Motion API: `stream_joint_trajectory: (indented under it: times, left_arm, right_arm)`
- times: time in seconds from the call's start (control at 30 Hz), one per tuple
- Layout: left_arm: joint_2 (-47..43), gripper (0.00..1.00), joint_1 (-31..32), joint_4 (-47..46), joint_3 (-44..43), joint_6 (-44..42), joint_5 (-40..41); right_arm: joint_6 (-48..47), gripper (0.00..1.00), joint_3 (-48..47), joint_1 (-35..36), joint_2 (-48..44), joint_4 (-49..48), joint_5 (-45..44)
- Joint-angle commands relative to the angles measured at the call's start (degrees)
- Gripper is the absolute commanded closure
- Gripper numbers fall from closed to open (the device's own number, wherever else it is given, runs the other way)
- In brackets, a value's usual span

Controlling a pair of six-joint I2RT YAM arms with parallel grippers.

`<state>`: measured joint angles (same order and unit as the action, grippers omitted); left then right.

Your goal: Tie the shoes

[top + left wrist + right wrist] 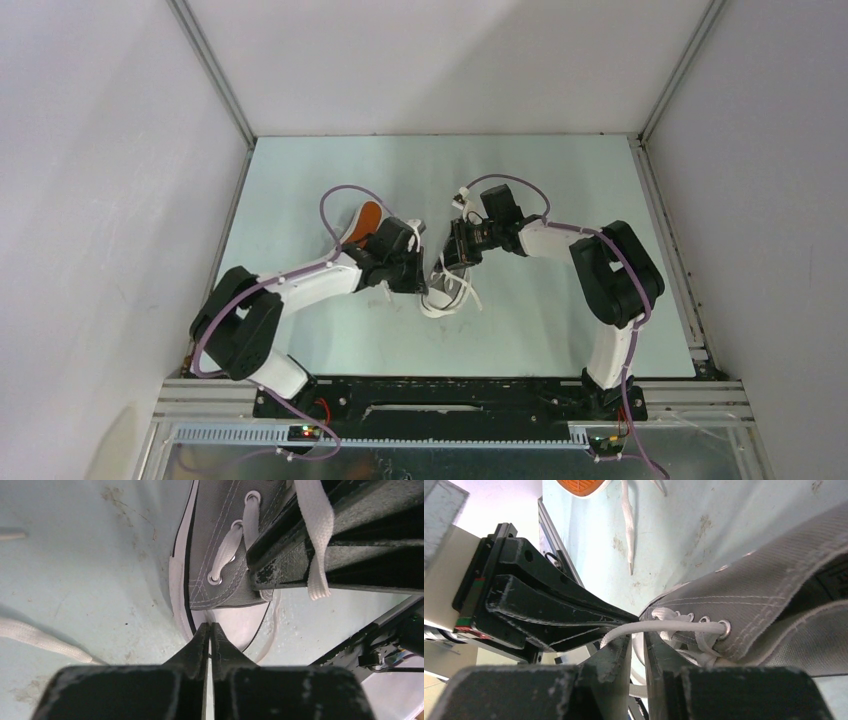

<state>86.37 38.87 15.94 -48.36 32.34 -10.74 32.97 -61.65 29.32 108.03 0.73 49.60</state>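
Observation:
One grey shoe [447, 290] lies between my arms, white toe cap towards the near edge. In the left wrist view its grey side [215, 535] and toe cap [240, 625] show. My left gripper [210, 626] is shut just above the toe cap, with a white lace pinched between the jaws. My right gripper [638, 632] is at the shoe's eyelets [724, 626], narrowly closed on a white lace [674, 627] that runs from the top eyelet across its tips. That lace also hangs over its fingers [350, 535] in the left wrist view. The second shoe [368, 222] lies orange sole up behind my left arm.
Loose white lace ends lie on the pale green table: one by the left gripper [40, 639], one near the second shoe's orange sole [628, 525]. The two grippers [420, 272] [456, 256] are very close together. Grey walls enclose the table.

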Motion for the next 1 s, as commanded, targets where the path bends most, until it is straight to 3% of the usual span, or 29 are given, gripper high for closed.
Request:
stream_joint_trajectory:
  times: [0.0,0.5,0.97]
  left_arm:
    - [2.8,1.00,0.4,-0.4,-2.7,-1.9,-0.2]
    - [-3.9,1.00,-1.8,-5.2,-0.4,-1.3,0.9]
    - [2.6,1.00,-7.3,-11.3,-3.9,1.9,-6.9]
  right_arm:
    - [0.1,0.81,-0.1,0.3,0.6,-1.0,0.9]
    - [-1.9,0.74,-0.1,0.8,-0.9,4.2,-0.3]
    - [0.2,0.68,-0.2,1.0,1.6,-2.3,2.3]
